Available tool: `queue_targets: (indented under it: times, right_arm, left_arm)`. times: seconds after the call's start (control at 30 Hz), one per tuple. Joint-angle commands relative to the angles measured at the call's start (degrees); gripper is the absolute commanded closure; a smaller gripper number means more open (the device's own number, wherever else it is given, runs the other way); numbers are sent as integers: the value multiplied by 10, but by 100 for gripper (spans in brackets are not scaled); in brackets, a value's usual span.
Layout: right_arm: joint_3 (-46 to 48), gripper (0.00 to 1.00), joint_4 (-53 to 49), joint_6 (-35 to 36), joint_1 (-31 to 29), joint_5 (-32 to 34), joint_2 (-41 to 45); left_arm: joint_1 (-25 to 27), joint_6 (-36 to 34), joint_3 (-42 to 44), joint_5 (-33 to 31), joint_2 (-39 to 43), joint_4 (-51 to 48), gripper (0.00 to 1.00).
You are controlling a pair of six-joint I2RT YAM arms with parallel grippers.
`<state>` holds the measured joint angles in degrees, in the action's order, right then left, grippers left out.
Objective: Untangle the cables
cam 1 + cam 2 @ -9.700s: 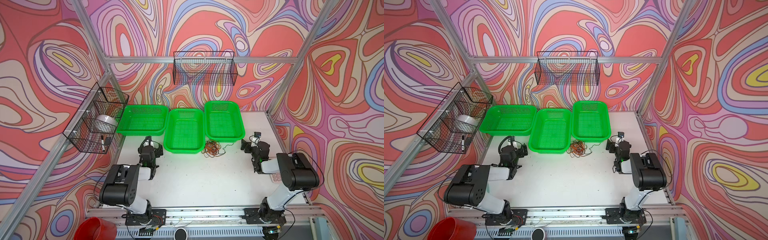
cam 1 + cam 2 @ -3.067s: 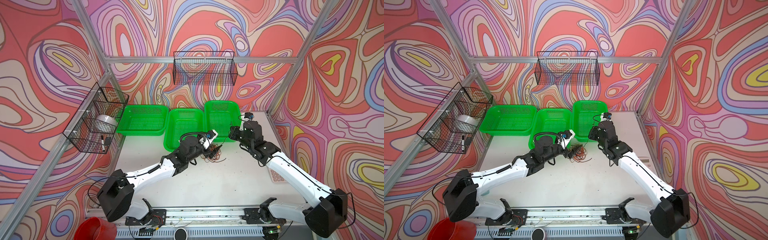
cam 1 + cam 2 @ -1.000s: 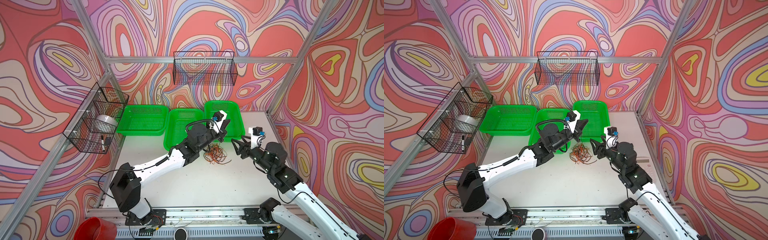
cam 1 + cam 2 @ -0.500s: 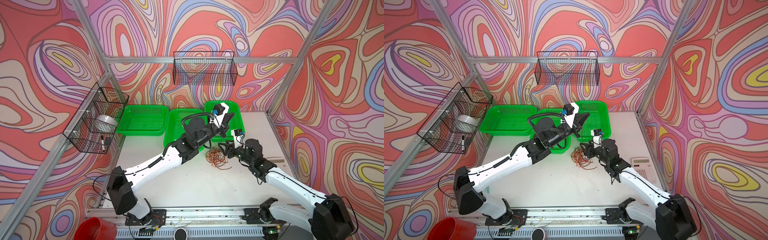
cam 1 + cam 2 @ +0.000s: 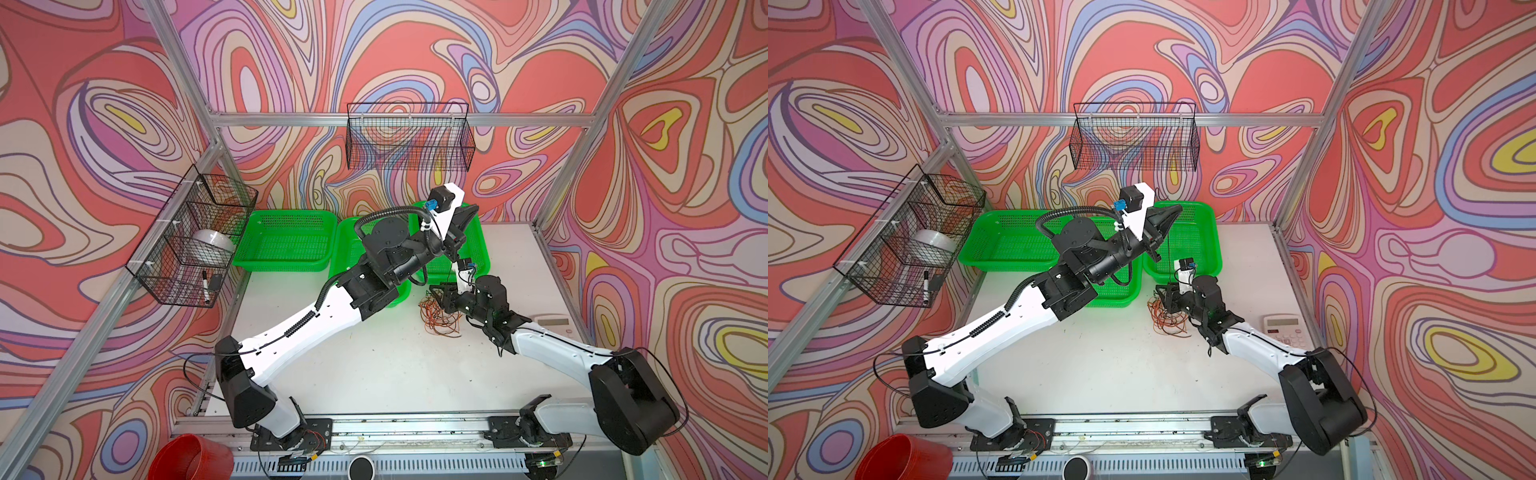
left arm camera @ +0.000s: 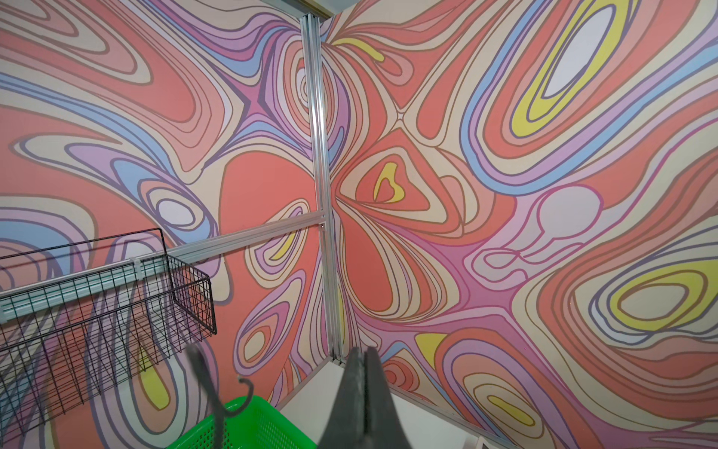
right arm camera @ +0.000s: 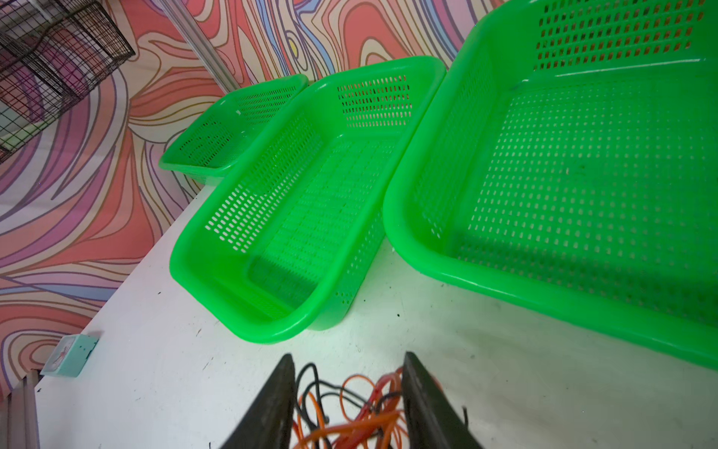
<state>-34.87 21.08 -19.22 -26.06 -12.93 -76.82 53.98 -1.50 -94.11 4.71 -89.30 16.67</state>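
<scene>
The cables (image 5: pixel 440 316) (image 5: pixel 1167 318) lie as a loose heap of black, red and orange-brown loops on the white table, in front of the right green basket (image 5: pixel 482 249). My right gripper (image 5: pixel 436 291) (image 5: pixel 1163 291) sits low over the heap's far side. In the right wrist view its jaws (image 7: pixel 347 357) stand apart with the cables (image 7: pixel 349 408) between them. My left gripper (image 5: pixel 473 209) (image 5: pixel 1177 208) is raised high above the right basket, shut (image 6: pixel 363 350). A thin black strand (image 5: pixel 1169 257) hangs from it toward the heap.
Three green baskets stand in a row at the back: left (image 5: pixel 286 241), middle (image 5: pixel 1117 299), right (image 5: pixel 1204 249). A calculator (image 5: pixel 1283 328) lies at the table's right edge. Wire baskets hang on the back wall (image 5: pixel 409 137) and left wall (image 5: pixel 195 241). A red bucket (image 5: pixel 191 457) stands below.
My right gripper has come left and up over the heap, and its jaws have narrowed. My left gripper, now shut, has lifted higher over the right basket.
</scene>
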Motion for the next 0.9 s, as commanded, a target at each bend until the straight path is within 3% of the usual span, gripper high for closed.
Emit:
queue_targets:
  times: [0.0,0.27,0.37,0.73,0.87]
  right_arm:
    - [26,57,15,-11,-1,7,-22]
    - [40,56,28,-15,-1,33,-70]
    - [43,47,31,-13,-1,36,-65]
    - [46,29,-6,56,-1,-26,98]
    - [36,30,-22,68,-2,-42,126]
  left_arm:
    - [4,-6,-37,7,-3,2,100]
    - [5,-19,-100,-5,-18,-28,100]
    - [5,-29,-109,-9,-17,-31,100]
    - [4,-36,-67,-40,4,-36,100]
    - [4,-35,-60,-46,3,-29,100]
